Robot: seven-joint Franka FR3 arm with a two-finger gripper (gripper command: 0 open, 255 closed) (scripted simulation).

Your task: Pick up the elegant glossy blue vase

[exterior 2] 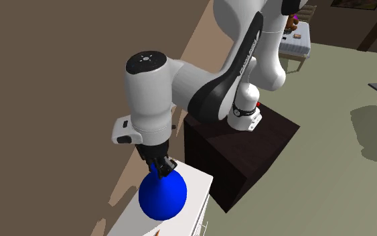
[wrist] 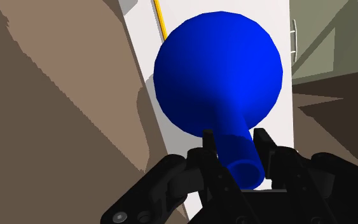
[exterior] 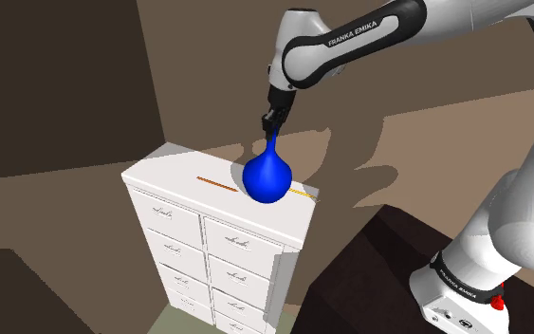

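Gripper (exterior: 272, 121) (exterior 2: 161, 167) (wrist: 234, 143) points straight down, fingers closed on the narrow neck of the blue vase (exterior: 267, 176) (exterior 2: 162, 194) (wrist: 219, 70). In the wrist view one black finger presses each side of the neck, just below its open rim.

Vase: glossy blue, round bulb body, slim neck. The body hangs directly beneath the fingertips. Its neck leans slightly off vertical in the shoulder view. Cannot tell whether the base touches the surface under it or is just clear of it.

Below the gripper and vase: flat top of a white chest of drawers (exterior: 208, 237) (exterior 2: 193, 194) (wrist: 266, 16), two columns of drawers with small handles. A thin yellow-orange stick (exterior: 217, 182) (wrist: 160, 19) lies flat on that top, passing behind the vase body in the shoulder view.

Arm pose: rises from the dark box stand (exterior: 369, 266) (exterior 2: 247, 154), which stands well off to one side of the gripper. The forearm, lettered FRANKA EMIKA, stretches out over the chest. The wrist is bent sharply downward, so the hand sits vertically above the vase.
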